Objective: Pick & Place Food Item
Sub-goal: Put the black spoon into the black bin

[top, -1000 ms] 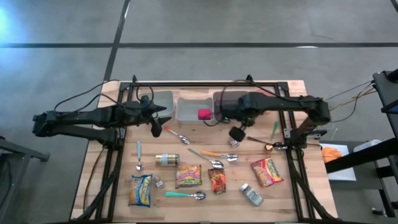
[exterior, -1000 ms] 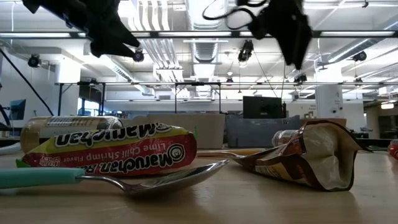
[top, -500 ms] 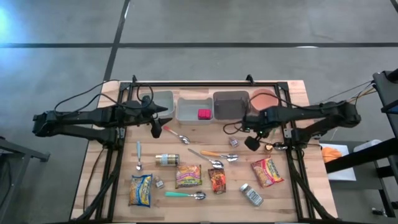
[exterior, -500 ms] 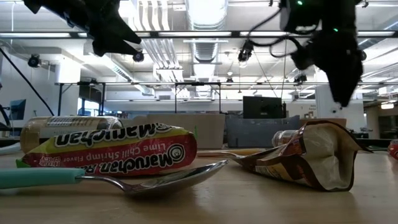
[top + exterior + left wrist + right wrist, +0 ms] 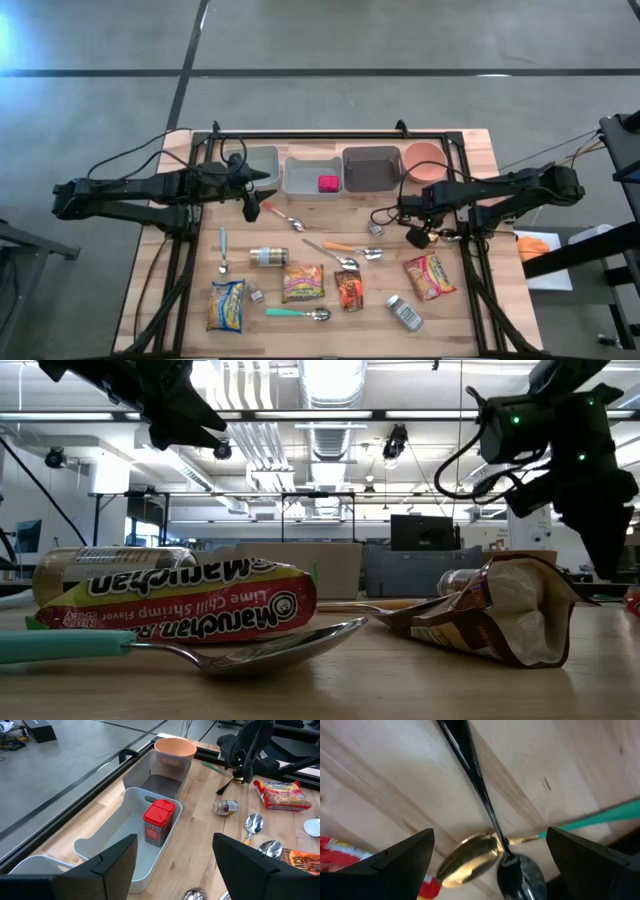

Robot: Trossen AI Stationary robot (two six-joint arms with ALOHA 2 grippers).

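Observation:
Several noodle packets lie flat on the table's near half: a red one (image 5: pixel 430 277) at the right, and others (image 5: pixel 303 283), (image 5: pixel 349 290), (image 5: pixel 227 305) to its left. My right gripper (image 5: pixel 418 236) hangs open, pointing down, just above a gold spoon (image 5: pixel 470 857) and a black spoon (image 5: pixel 475 780) that lie crossed; the red packet's corner (image 5: pixel 327 844) shows beside it. My left gripper (image 5: pixel 248 205) waits open in the air near the far left bins, nothing between its fingers (image 5: pixel 115 860).
Along the far edge stand a clear bin (image 5: pixel 262 165), a pale bin (image 5: pixel 304 176) holding a red container (image 5: pixel 159 820), a dark bin (image 5: pixel 371 168) and a pink bowl (image 5: pixel 425 160). Spoons, small jars (image 5: pixel 268 257) and a teal-handled utensil (image 5: pixel 605 815) lie scattered about.
My right gripper has drawn back from in front of the dark bin toward the table's right edge and a little nearer, sinking toward the crossed spoons beside the red packet. It has stayed open.

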